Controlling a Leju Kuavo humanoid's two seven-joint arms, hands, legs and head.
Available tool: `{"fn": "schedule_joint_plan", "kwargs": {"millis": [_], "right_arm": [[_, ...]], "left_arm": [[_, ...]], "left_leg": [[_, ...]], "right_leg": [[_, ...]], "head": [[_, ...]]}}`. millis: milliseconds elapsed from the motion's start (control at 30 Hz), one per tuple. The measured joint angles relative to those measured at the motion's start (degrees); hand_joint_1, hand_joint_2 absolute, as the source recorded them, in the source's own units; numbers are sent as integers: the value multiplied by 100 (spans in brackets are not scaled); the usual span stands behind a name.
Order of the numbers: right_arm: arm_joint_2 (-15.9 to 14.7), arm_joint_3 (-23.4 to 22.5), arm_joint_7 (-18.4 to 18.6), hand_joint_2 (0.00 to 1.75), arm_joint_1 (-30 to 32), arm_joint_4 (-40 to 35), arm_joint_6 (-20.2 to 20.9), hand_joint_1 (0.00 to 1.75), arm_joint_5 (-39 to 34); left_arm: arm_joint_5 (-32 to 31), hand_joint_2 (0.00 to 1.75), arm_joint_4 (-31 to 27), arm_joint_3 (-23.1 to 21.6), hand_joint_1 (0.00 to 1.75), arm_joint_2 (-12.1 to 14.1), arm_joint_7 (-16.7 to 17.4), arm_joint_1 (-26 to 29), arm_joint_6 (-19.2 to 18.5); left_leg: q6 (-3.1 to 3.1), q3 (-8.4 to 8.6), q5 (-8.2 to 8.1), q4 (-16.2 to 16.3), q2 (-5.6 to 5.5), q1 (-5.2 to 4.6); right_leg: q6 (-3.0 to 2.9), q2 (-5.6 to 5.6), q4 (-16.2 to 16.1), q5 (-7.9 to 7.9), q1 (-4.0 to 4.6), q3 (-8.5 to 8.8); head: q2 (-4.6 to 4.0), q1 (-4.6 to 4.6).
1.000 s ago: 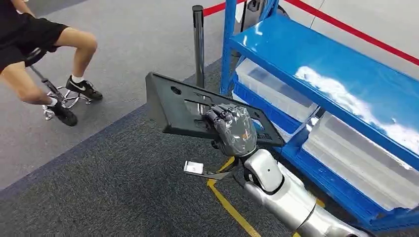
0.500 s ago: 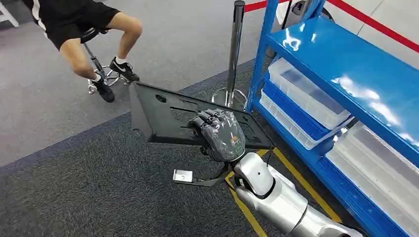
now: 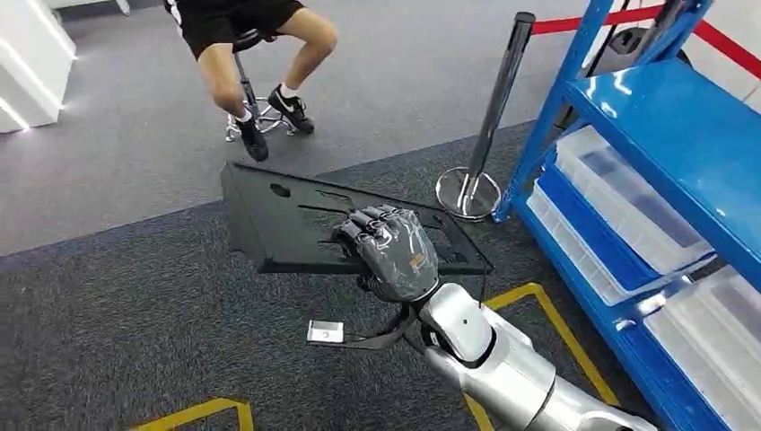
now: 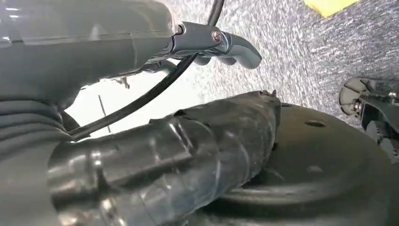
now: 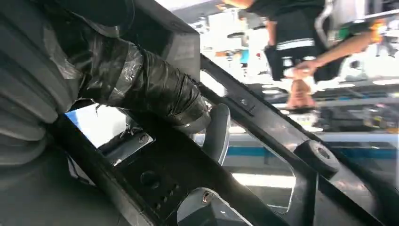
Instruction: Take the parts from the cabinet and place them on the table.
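A flat black plastic panel [image 3: 278, 220] with cut-outs hangs above the carpet in the head view, roughly level. My right hand [image 3: 390, 251] grips its near edge, fingers curled over the top. In the right wrist view the taped thumb [image 5: 141, 84] presses against the panel's ribbed underside [image 5: 263, 122]. My left hand [image 4: 155, 141] hangs over grey carpet, its thick thumb and one finger [image 4: 226, 44] apart with nothing between them.
A blue shelving rack [image 3: 682, 126] with clear bins [image 3: 619, 193] stands on the right. A chrome stanchion [image 3: 498, 99] rises beside it. A person [image 3: 251, 27] sits on a stool ahead. Yellow tape [image 3: 538, 292] marks the carpet. A white unit [image 3: 27, 63] stands at far left.
The whole picture has shifted: the camera has turned left, so the rack slid to the right and the seated person came toward the top middle. My right hand still holds the panel.
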Motion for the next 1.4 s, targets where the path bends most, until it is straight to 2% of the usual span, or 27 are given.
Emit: {"fn": "schedule_joint_plan", "kwargs": {"millis": [33, 133, 167, 233, 300, 367, 433, 467, 500, 533, 567, 667, 700, 767, 833, 867, 900, 967, 1000, 1033, 1067, 1167, 1200, 1233, 1267, 1333, 1400], "right_arm": [[-4, 9, 0, 175, 1, -7, 11, 175, -4], [-11, 28, 0, 175, -12, -15, 50, 175, -42], [6, 33, -2, 175, -36, -17, 66, 175, -44], [22, 46, -11, 175, -73, -20, 90, 175, -50], [15, 61, -20, 175, -86, -15, 129, 175, -78], [15, 81, -20, 175, -86, -13, 146, 175, -103], [15, 101, -31, 175, -95, -15, 168, 175, -116], [15, 111, -28, 175, -106, -15, 177, 175, -118], [15, 111, -28, 175, -119, -15, 184, 175, -120], [15, 111, -28, 175, -133, -15, 184, 175, -131], [15, 111, -28, 175, -149, -15, 184, 175, -133], [18, 142, -31, 175, -153, -17, 197, 175, -140], [22, 146, -31, 175, -157, -15, 201, 175, -153], [20, 157, -31, 175, -163, -17, 203, 175, -153], [-9, 179, -31, 175, -147, -13, 210, 175, -153], [-15, 190, -31, 175, -143, -7, 216, 175, -153], [-15, 192, -31, 175, -143, -7, 216, 175, -155], [-15, 192, -31, 175, -151, -7, 216, 175, -160], [-15, 192, -31, 175, -157, -9, 216, 175, -160], [-17, 192, -31, 175, -162, -7, 219, 175, -168], [-17, 195, -35, 175, -166, -11, 227, 175, -177], [-11, 199, -31, 175, -195, -15, 251, 175, -203], [11, 199, -28, 175, -204, -17, 254, 175, -205], [15, 199, -31, 175, -205, -15, 258, 175, -205], [15, 199, -35, 175, -218, -17, 258, 175, -205], [13, 201, -35, 175, -222, -13, 262, 175, -205], [13, 203, -35, 175, -218, -11, 271, 175, -205]], "left_arm": [[0, 175, 0, 0, 0, 2, -4, -20, 2], [-2, 175, -2, 0, 0, 4, -61, -14, -24], [-2, 175, -2, 0, 0, 11, -74, -16, -31], [0, 175, -2, 0, 0, 28, -79, -7, -35], [13, 175, -2, 0, 0, 52, -65, -26, -33], [15, 175, -2, 0, 0, 68, -57, -40, -37], [17, 175, -2, 0, 0, 85, -20, -37, -42], [17, 175, -2, 0, 0, 96, 2, -32, -44], [17, 175, -2, 0, 0, 98, 18, -23, -44], [15, 175, -2, 0, 0, 94, 33, -16, -44], [15, 175, -2, 0, 0, 101, 44, -15, -46], [17, 175, -2, 0, 0, 109, 74, 1, -52], [17, 175, -2, 0, 0, 103, 85, 12, -63], [17, 175, -2, 0, 0, 90, 94, -9, -72], [17, 175, -2, 0, 0, 77, 96, -13, -77], [17, 175, -2, 0, 0, 70, 96, -5, -85], [17, 175, -2, 0, 0, 63, 98, -2, -94], [17, 175, -2, 0, 0, 46, 101, -1, -103], [17, 175, -4, 0, 0, 28, 101, -1, -103], [20, 175, -4, 0, 0, 4, 98, -4, -101], [22, 175, -4, 0, 0, 9, 98, -18, -98], [31, 175, -7, 0, 0, 15, 90, -7, -96], [31, 175, -6, 0, 0, 29, 92, -2, -94], [39, 175, -4, 0, 0, 26, 96, -4, -87], [39, 175, -4, -2, 0, 44, 96, -5, -85], [46, 175, -4, 0, 0, 70, 88, -13, -74], [46, 175, -4, -2, 0, 103, 83, -11, -74]], "left_leg": [[-23, -88, -4, 102, -65, -27], [-152, -157, 65, 41, -276, 68], [-180, -188, 69, 42, -342, 23], [-276, -333, -193, 405, 272, 5], [-349, -773, -615, 1312, 435, 44], [-413, -1016, -703, 1794, 459, 93], [-466, -722, -316, 1237, 497, 157], [-488, -421, -45, 681, 581, 187], [-505, -157, 133, 183, 762, 208], [-521, -74, 15, 36, 1048, 107], [-364, -101, 39, -13, 984, 105], [-192, -139, 67, -48, 778, 45], [-129, -100, 103, -94, 712, 66], [-35, -109, 121, -95, 610, 63], [0, -115, 120, -84, 441, 36], [10, -118, 119, -70, 353, 16], [15, -118, 116, -56, 267, -2], [21, -112, 111, -24, 93, -31], [21, -110, 107, -8, 9, -39], [13, -141, 106, 4, -51, -28], [-5, -177, 108, 39, -114, -25], [-122, -220, 157, -20, -328, 29], [-134, -226, 120, 20, -223, 7], [-190, -276, 6, 156, 126, -28], [-256, -432, -206, 493, 329, -12], [-343, -877, -581, 1358, 430, 43], [-425, -1026, -554, 1616, 468, 108]], "right_leg": [[13, 190, -146, 36, -36, 10], [-22, -16, -154, 42, 17, 1], [-73, -117, -248, 79, -56, 34], [-124, -293, -327, 111, -36, 117], [-133, -501, -334, 104, -28, 128], [-123, -699, -333, 91, -34, 125], [-93, -860, -332, 72, -41, 146], [-71, -928, -331, 57, -49, 168], [-42, -981, -326, 39, -47, 191], [-4, -1024, -322, 29, 6, 185], [26, -1066, -308, 30, 18, 166], [136, -1284, -316, 17, -14, 199], [175, -1095, -239, -63, -63, 178], [135, -619, 363, -426, -53, -101], [104, -470, 1320, -781, -8, -591], [83, -457, 1534, -779, 17, -732], [51, -448, 1454, -637, 36, -730], [-49, -381, 687, -118, 84, -421], [-112, -199, 115, 171, 104, -169], [-168, 118, -66, 106, 69, -82], [-127, 118, -210, 134, 66, -81], [-132, -80, -264, 156, 101, -15], [-142, -191, -380, 206, 24, 47], [-159, -248, -448, 218, 35, 108], [-174, -344, -481, 224, 37, 146], [-165, -536, -485, 205, 26, 153], [-131, -726, -483, 179, 7, 158]], "head": [[0, 2], [0, 2], [0, 2], [0, -31], [0, -31], [0, -28], [0, -28], [0, -31], [0, -28], [0, -52], [0, -39], [0, -48], [0, -40], [0, -33], [0, -33], [0, -35], [0, -35], [0, -35], [0, -35], [0, -44], [0, -41], [0, -37], [0, -35], [0, -46], [0, -63], [0, -66], [0, -63]]}}
